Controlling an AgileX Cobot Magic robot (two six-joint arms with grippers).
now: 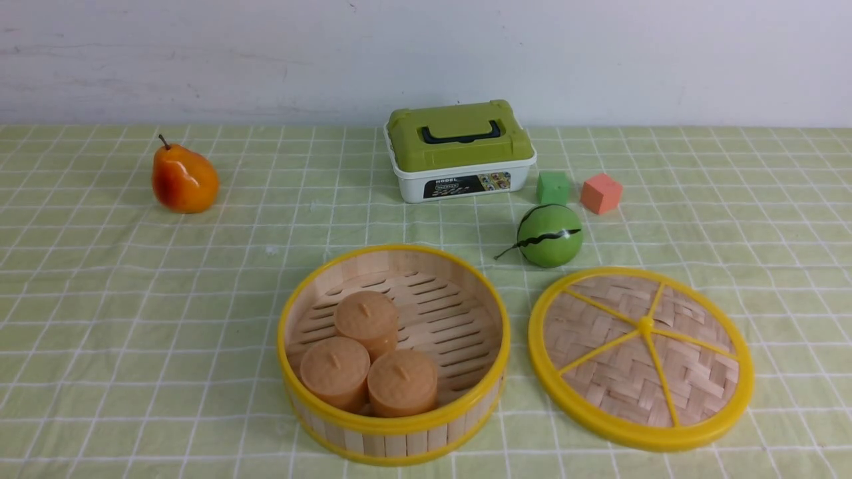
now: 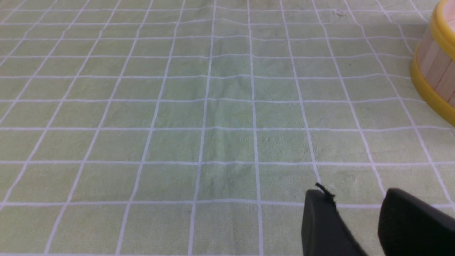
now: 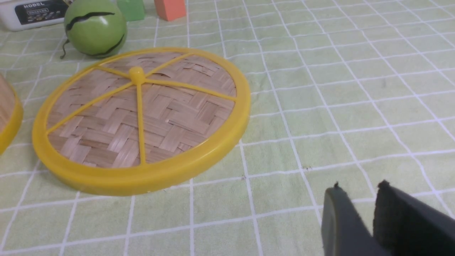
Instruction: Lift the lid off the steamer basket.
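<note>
The steamer basket (image 1: 393, 436) stands uncovered at the front middle of the table, with three orange round cakes (image 1: 369, 322) inside. Its edge shows in the left wrist view (image 2: 432, 67) and the right wrist view (image 3: 9, 115). The lid (image 1: 619, 372) lies flat on the cloth just right of the basket, apart from it; it also shows in the right wrist view (image 3: 138, 117). My left gripper (image 2: 353, 193) is open and empty over bare cloth, left of the basket. My right gripper (image 3: 359, 188) is open and empty over the cloth, to the right of the lid. Neither arm shows in the front view.
A green striped ball (image 1: 550, 235) sits just behind the lid. Behind it are a green cube (image 1: 553, 187), an orange cube (image 1: 601, 193) and a white box with an olive-green lid (image 1: 459, 150). A pear (image 1: 184, 179) stands far back left.
</note>
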